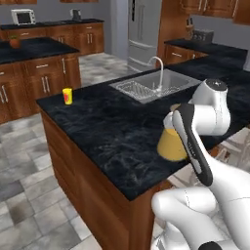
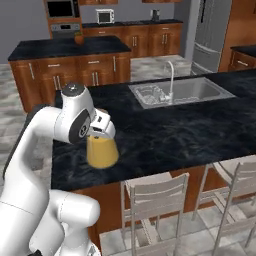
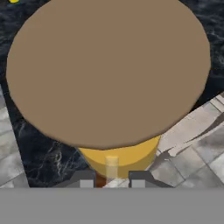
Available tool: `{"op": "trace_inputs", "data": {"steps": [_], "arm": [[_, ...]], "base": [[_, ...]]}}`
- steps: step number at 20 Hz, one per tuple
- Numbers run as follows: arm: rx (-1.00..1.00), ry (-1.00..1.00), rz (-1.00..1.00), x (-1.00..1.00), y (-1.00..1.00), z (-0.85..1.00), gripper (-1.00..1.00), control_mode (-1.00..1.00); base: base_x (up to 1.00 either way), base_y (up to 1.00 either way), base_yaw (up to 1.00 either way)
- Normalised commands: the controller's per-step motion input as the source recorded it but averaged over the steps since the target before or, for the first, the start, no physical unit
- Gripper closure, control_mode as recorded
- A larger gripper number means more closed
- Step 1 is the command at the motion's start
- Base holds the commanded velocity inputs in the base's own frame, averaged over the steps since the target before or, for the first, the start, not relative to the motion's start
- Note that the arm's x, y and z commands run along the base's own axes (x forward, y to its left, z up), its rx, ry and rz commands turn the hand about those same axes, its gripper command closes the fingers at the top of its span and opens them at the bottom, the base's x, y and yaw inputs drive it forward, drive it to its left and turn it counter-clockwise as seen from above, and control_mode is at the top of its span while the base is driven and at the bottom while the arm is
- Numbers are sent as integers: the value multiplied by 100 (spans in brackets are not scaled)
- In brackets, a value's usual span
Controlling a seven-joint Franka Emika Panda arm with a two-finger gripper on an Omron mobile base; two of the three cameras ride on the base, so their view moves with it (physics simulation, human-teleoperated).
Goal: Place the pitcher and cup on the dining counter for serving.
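Note:
The pitcher (image 1: 171, 145) (image 2: 102, 151), a clear cone of orange liquid, is upright at the near edge of the dining counter (image 1: 112, 127) (image 2: 190, 130); I cannot tell whether its base touches the stone. My gripper (image 3: 111, 181) (image 2: 99, 134) comes down on it from above. In the hand view the tan lid (image 3: 107, 70) takes up most of the picture, and the fingertips (image 3: 86, 180) sit on either side of the thin handle (image 3: 111, 165), shut on it. The small yellow cup (image 1: 67, 95) stands alone at the counter's far left corner.
A steel sink (image 1: 156, 84) (image 2: 182, 91) with a tall faucet is set in the counter beyond the pitcher. Two pale chairs (image 2: 155, 197) (image 2: 237, 182) are tucked under the counter's near edge. A separate black-topped island (image 1: 34, 49) (image 2: 70, 47) lies across the tiled floor.

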Motion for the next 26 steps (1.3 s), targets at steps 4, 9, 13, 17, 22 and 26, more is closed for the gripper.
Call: {"op": "trace_inputs", "data": {"steps": [4,9,13,17,22,26], "arm": [[0,0,0,0,0,0,100,100],[0,0,0,0,0,0,100,100],[0,0,0,0,0,0,100,100],[0,0,0,0,0,0,100,100],[2,0,6,9,-13,-2,100,-100],[7,0,21,50,-65,-21,100,-100]], "base": [[20,-75,61],[10,-79,60],[0,-83,58],[3,-83,54],[29,-60,33],[0,0,0]]}}
